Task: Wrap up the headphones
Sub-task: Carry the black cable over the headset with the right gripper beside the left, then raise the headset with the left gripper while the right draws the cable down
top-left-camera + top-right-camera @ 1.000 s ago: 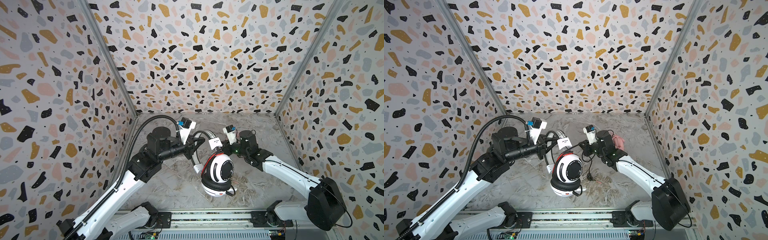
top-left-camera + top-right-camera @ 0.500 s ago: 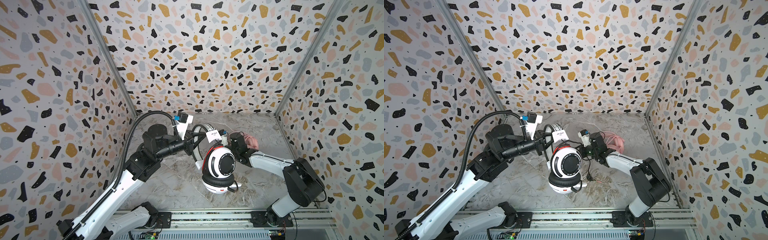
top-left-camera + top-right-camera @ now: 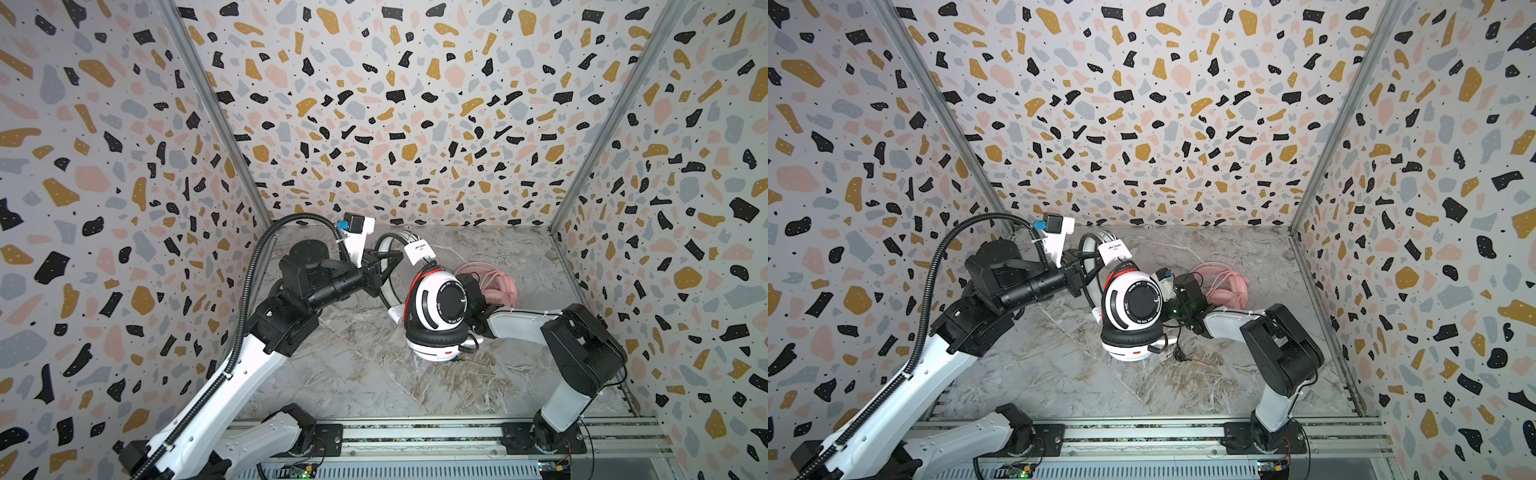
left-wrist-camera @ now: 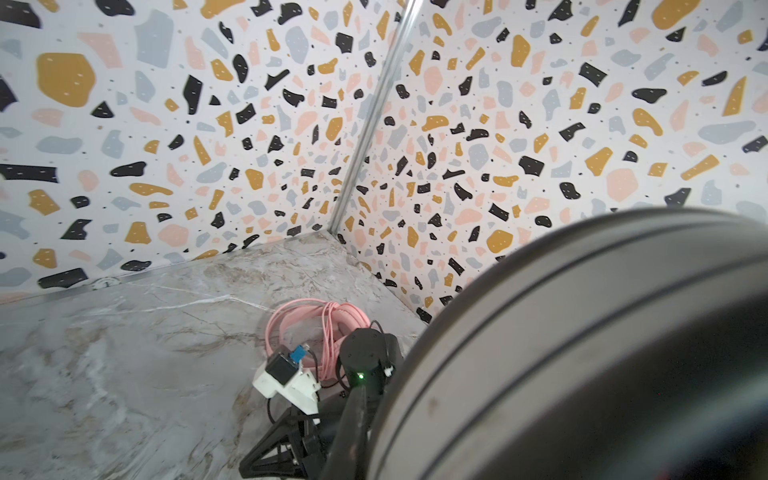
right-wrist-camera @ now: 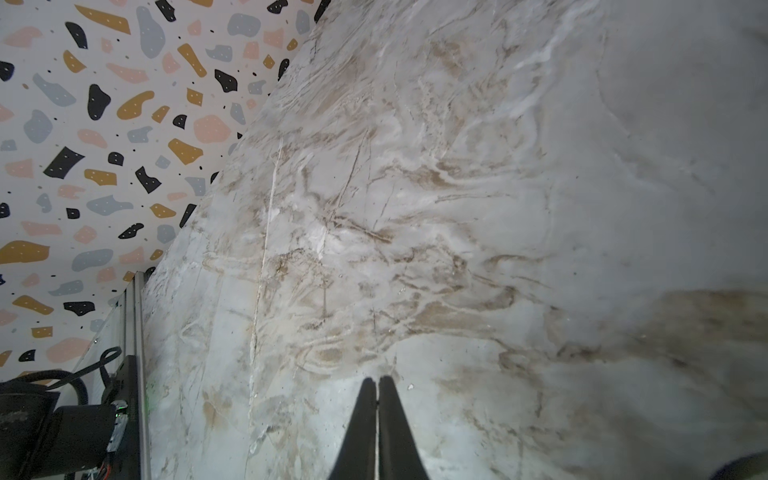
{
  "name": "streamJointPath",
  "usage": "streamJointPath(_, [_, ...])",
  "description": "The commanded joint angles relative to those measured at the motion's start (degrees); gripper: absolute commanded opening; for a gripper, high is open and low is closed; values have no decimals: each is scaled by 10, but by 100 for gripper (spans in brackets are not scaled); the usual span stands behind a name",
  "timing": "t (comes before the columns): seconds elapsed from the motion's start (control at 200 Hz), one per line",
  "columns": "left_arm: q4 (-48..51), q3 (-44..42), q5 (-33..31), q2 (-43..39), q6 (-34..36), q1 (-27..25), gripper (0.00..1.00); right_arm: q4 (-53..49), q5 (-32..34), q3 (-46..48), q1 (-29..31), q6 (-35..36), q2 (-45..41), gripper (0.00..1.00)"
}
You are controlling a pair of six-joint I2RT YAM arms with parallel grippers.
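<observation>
The headphones: two corded over-ear sets. Item one, the white headset [image 3: 434, 309]: white cups with curved black stripes, a round black centre, black cushions, a thin red edge, and a white headband carrying a white paper tag [image 3: 419, 252]. We find it mid-desk, one cup stacked above the other. Its headband is pinched in the left tool [image 3: 388, 264], whose jaws are closed on the band. Whether the lower cup touches the desk [image 3: 365, 374] we cannot tell. Its black cable [image 3: 1179, 353] trails onto the desk just beside the lower cup. Item two, the pink headset [image 3: 1227, 286]: all pink, its thin pink cable looped over it, lying on the desk behind the white one, nearer the right wall. The right tool [image 5: 377, 392] reaches in low from the pink headset's side, fingers pressed together. We see nothing between them.
</observation>
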State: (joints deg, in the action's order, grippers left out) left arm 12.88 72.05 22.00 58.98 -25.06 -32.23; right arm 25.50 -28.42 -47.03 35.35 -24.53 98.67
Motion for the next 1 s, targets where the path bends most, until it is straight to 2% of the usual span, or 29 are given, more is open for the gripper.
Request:
streamJointPath(0.0, [-68, 30, -4, -9, -62, 29, 0, 13, -2, 11, 8, -10, -2, 4])
streamJointPath(0.195, [-97, -3, 11, -8, -123, 99, 0, 13, 8, 39, 23, -10, -18, 3])
streamJointPath(0.431, [-107, -44, -51, -13, -207, 170, 0, -7, 38, 69, 63, -8, -55, 3])
streamJointPath(0.656, [-105, -71, -139, -15, -252, 196, 0, -48, 84, 96, 116, -4, -110, 2])
streamJointPath(0.826, [-96, -106, -252, -38, -299, 207, 0, -85, 123, 119, 153, -7, -167, 2])
streamJointPath(0.996, [-95, -123, -305, -44, -323, 216, 0, -107, 150, 147, 175, -22, -229, 1])
